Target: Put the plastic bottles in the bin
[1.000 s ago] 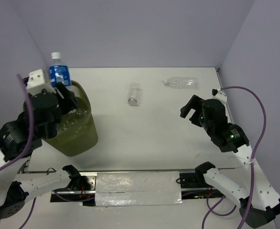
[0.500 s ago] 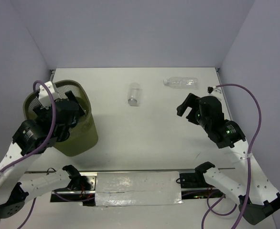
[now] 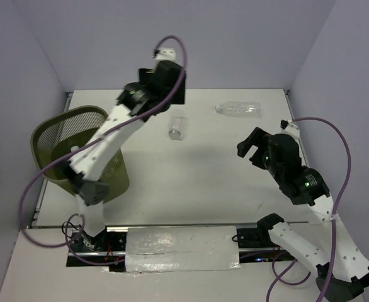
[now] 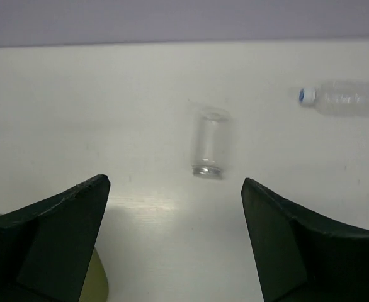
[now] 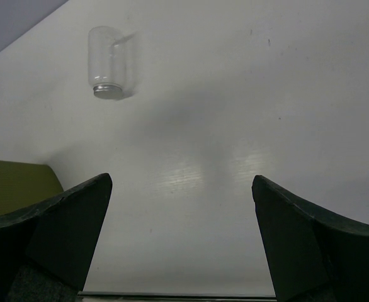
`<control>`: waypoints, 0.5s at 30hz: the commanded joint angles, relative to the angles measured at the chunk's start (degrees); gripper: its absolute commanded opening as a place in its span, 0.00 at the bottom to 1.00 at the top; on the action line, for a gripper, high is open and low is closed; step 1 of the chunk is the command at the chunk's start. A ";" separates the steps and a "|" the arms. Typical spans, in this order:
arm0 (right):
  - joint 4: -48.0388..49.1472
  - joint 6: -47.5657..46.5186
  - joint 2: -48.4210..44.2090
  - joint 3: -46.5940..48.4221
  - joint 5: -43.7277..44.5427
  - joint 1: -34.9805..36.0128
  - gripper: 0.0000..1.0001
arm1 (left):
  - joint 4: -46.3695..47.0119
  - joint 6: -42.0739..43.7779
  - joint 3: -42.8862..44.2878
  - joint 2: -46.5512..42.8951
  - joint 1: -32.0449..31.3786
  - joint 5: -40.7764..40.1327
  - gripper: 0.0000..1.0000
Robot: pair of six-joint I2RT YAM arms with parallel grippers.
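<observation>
A clear jar and a clear plastic bottle lie on the white table, apart from each other. The jar (image 3: 177, 124) (image 4: 210, 141) (image 5: 109, 61) lies at the far middle. The other (image 3: 238, 109) (image 4: 345, 97), with its cap to the left, lies at the far right. The olive-green mesh bin (image 3: 77, 151) stands at the left, and a small white spot shows inside it. My left gripper (image 3: 161, 94) (image 4: 174, 182) is open and empty, reaching over the far middle just short of the jar. My right gripper (image 3: 252, 146) (image 5: 181, 179) hangs open and empty over the right half of the table.
Lilac walls close in the table at the back and on both sides. A taped metal rail (image 3: 181, 248) runs along the near edge between the arm bases. A corner of the bin (image 5: 14, 182) shows at the left of the right wrist view.
My left arm has swung from the bin to the far middle of the table and opened. The blue-labelled bottle it held over the bin is gone from its grip. The right arm has barely shifted.
</observation>
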 commanded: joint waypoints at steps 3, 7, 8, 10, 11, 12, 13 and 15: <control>-2.62 2.02 -4.09 -1.17 2.47 -0.06 1.00 | -6.37 2.20 15.14 20.44 0.36 14.96 0.99; -3.07 3.16 -5.58 -2.84 1.24 -0.06 1.00 | -2.15 -0.96 12.52 27.05 1.41 17.17 0.99; -2.98 3.51 -5.58 -3.02 0.98 -0.23 1.00 | -1.27 -2.10 10.52 27.58 1.76 17.17 0.99; -2.54 3.69 -5.58 -3.46 0.36 -0.15 1.00 | 1.54 -2.72 8.48 28.81 2.11 16.90 0.99; -2.45 3.78 -5.41 -3.46 0.19 -0.15 1.00 | 2.25 -3.42 7.34 29.25 2.38 16.38 0.99; -2.28 3.78 -5.23 -3.37 0.10 -0.15 1.00 | 2.69 -3.51 7.24 29.95 2.47 16.03 0.99; -2.19 3.69 -5.06 -3.28 -0.08 -0.15 1.00 | 2.78 -3.51 7.42 31.61 2.47 15.59 1.00; -2.19 3.43 -4.44 -2.93 -0.25 -0.23 1.00 | 4.00 -3.87 7.25 33.55 2.64 12.87 0.99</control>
